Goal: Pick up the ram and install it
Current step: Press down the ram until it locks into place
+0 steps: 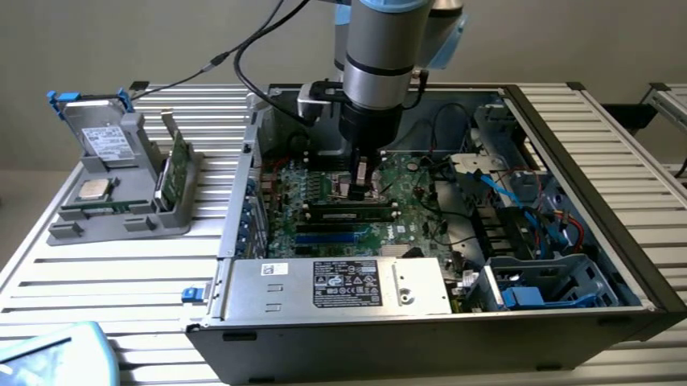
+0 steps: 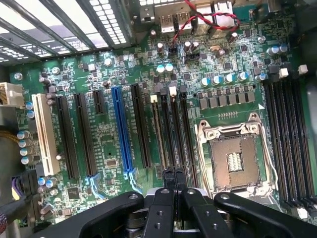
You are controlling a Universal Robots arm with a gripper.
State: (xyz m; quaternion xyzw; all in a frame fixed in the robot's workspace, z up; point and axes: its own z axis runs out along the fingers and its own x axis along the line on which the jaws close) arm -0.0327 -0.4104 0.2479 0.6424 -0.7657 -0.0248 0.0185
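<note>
**Exterior view.** Hand [image 1: 363, 190] clenched, empty, lowered into open case [image 1: 601, 173] on slatted desk [image 1: 96, 273]. Fingertips at or just above ram [image 1: 349, 213], laid along a slot on motherboard [image 1: 322, 193]; contact not discernible. Judged step: seating. Best done by pressing straight down, stick upright and in line with its slot, both ends sinking evenly. Broader green card [image 1: 177, 169] in grey holder, well apart toward the exterior view's left. White label [image 1: 347, 283] on power supply, printed with text and marks, not legible.

**Wrist view.** Hand [image 2: 173, 174] shut, tips together over black slots [image 2: 171, 129] beside bare CPU socket [image 2: 233, 161]. Blue slot [image 2: 121, 131] nearby. Board lettering unreadable.
</note>
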